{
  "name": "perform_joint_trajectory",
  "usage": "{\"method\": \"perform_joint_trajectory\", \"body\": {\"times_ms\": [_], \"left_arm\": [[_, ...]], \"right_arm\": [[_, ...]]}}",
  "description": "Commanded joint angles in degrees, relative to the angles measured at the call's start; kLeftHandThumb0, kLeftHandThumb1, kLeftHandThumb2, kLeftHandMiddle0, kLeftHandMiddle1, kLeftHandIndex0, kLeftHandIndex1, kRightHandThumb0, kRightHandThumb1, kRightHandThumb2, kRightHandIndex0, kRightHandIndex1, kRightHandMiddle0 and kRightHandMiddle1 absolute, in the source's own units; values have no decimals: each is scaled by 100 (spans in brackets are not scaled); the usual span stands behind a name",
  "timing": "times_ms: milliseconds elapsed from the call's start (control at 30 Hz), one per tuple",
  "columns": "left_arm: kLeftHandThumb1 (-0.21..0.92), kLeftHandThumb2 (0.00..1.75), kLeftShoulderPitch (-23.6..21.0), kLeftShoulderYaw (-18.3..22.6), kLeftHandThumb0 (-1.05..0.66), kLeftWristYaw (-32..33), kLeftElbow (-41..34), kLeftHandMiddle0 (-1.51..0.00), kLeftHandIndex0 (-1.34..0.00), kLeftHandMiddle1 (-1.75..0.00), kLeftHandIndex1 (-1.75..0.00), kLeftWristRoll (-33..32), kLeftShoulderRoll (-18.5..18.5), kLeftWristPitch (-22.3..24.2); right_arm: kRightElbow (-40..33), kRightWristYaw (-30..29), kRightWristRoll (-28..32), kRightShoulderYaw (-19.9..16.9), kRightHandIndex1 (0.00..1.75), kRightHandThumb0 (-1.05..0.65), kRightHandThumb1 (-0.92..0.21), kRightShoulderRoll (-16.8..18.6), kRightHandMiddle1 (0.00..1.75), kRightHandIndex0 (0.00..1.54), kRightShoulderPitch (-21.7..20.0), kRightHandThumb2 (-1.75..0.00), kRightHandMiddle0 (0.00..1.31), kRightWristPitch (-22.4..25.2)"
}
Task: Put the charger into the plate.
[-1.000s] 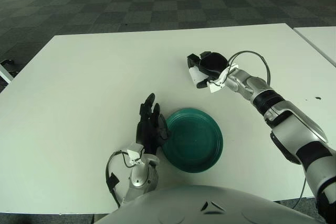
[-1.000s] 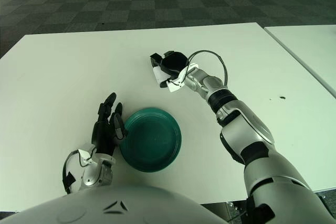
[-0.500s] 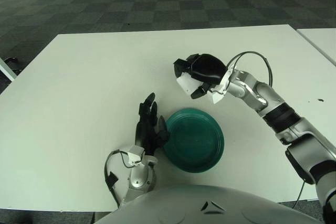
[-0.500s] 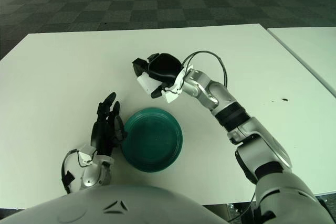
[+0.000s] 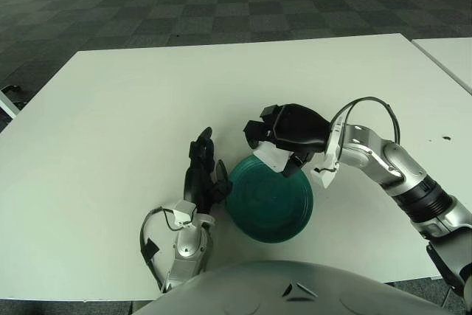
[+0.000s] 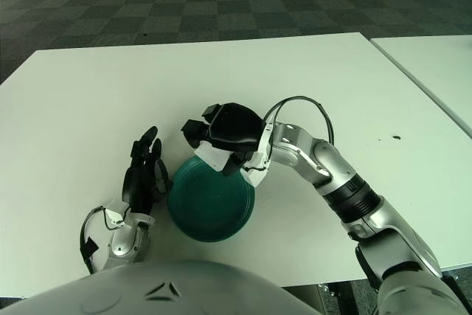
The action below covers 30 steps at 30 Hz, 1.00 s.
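Note:
A dark green plate (image 5: pixel 269 203) lies on the white table (image 5: pixel 110 123) near its front edge. My right hand (image 5: pixel 284 136) hovers over the plate's far rim, its black fingers curled around a white charger (image 5: pixel 271 157) whose lower end shows just under the palm. The same charger (image 6: pixel 212 158) appears in the right eye view, right above the plate (image 6: pixel 210 204). My left hand (image 5: pixel 203 178) stands with fingers spread and straight, just left of the plate, holding nothing.
A second white table (image 5: pixel 450 53) stands to the right across a narrow gap. Dark checkered carpet (image 5: pixel 221 5) stretches beyond the table's far edge. A small dark mark (image 5: pixel 445 138) sits on the table at the right.
My right hand has carried the charger from the middle of the table towards me, ending over the plate's far rim. The left hand has barely moved.

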Motion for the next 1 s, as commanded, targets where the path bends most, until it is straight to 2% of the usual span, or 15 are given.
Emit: {"method": "perform_joint_trajectory", "body": {"times_ms": [0, 233, 433, 800, 967], "left_arm": [[92, 100, 69, 2, -93, -12, 121, -21, 0, -1, -47, -52, -313, 54], [92, 99, 171, -49, -90, 212, -202, -20, 0, 0, -55, 181, -333, 402], [92, 101, 188, -69, -92, 190, -314, -18, 0, 0, -56, 163, -313, 605], [92, 102, 213, -68, -92, 172, -516, -20, 0, -1, -59, -8, -378, 812], [92, 101, 254, -128, -92, 114, -658, -21, 0, -1, -58, -190, -377, 940]], "right_arm": [[-254, 232, 226, -128, 175, -47, -35, -56, 175, 109, 108, -128, 59, -73], [-434, 746, 332, -23, 175, -46, -37, -100, 175, 108, 240, -125, 57, -194], [-372, 905, 304, -32, 175, -46, -37, -25, 175, 106, 313, -124, 57, -299], [225, 713, 57, 176, 175, -46, -38, 244, 175, 101, 444, -123, 56, -724], [268, 739, 40, 238, 175, -45, -40, 378, 175, 102, 574, -122, 55, -687]]}}
